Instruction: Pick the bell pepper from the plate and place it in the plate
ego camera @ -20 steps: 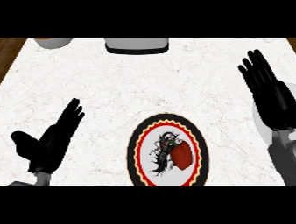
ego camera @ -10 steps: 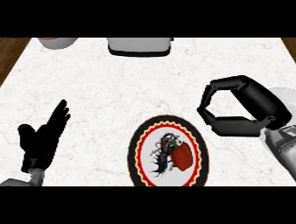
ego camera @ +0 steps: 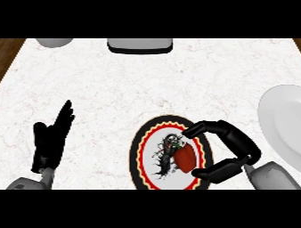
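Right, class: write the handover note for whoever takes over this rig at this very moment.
Right hand: fingers curled beside the bell pepper, not clearly gripping it yet.
Left hand: open, resting at the lower left.
Bell pepper lies on the patterned plate; the white plate sits at the right edge.
Done: the reach to the pepper.
Left: grasp, lift, carry to the white plate, release.

Red bell pepper (ego camera: 185, 156); black, red-and-yellow-rimmed patterned plate (ego camera: 139, 147); plain white plate (ego camera: 291, 120); white marbled counter (ego camera: 153, 84).
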Available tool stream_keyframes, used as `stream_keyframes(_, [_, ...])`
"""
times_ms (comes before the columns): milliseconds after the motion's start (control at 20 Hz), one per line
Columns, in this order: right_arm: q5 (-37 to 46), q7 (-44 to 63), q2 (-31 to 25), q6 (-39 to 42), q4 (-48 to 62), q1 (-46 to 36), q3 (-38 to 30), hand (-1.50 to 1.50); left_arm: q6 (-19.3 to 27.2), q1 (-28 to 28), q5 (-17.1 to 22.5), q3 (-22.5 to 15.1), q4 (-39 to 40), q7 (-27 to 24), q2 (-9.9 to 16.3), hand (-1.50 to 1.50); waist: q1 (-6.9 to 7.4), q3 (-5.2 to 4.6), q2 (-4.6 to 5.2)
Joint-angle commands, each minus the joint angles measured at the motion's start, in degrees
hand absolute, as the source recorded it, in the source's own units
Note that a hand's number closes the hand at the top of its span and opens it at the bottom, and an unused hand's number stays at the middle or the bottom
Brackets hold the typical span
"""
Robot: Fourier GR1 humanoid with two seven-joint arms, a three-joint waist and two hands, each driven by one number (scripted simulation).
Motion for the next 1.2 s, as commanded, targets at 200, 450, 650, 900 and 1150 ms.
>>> stream_keyframes(200, [19.13,-7.80,-6.43,-1.19,4.53,-5.46,5.63,-1.50,0.30,-2.36,-0.94,1.14,0.15,3.14,0.42,0.00,-0.58,-0.18,-0.54])
stream_keyframes(450, [26.59,1.10,-8.28,-2.14,1.45,-11.91,5.97,-1.50,0.07,-0.33,-1.63,1.10,1.14,0.59,-0.81,0.00,-0.53,-0.26,-0.64])
stream_keyframes(650, [31.15,12.66,-6.53,2.68,-2.72,-16.44,9.25,-1.50,-1.06,-1.02,-1.43,1.91,1.64,1.74,-0.37,0.00,-0.47,-0.31,-0.62])
stream_keyframes(900, [33.66,17.22,-6.88,12.98,-0.54,-18.08,12.85,-1.50,-3.03,0.22,-0.86,3.76,1.86,-0.29,0.24,0.00,-0.32,-0.28,-0.50])
stream_keyframes(1150, [37.84,23.15,-3.88,16.36,-5.67,-13.60,14.32,-1.50,-0.81,1.35,-4.00,1.83,-4.49,6.02,-0.98,0.00,-0.66,-0.19,-0.64])
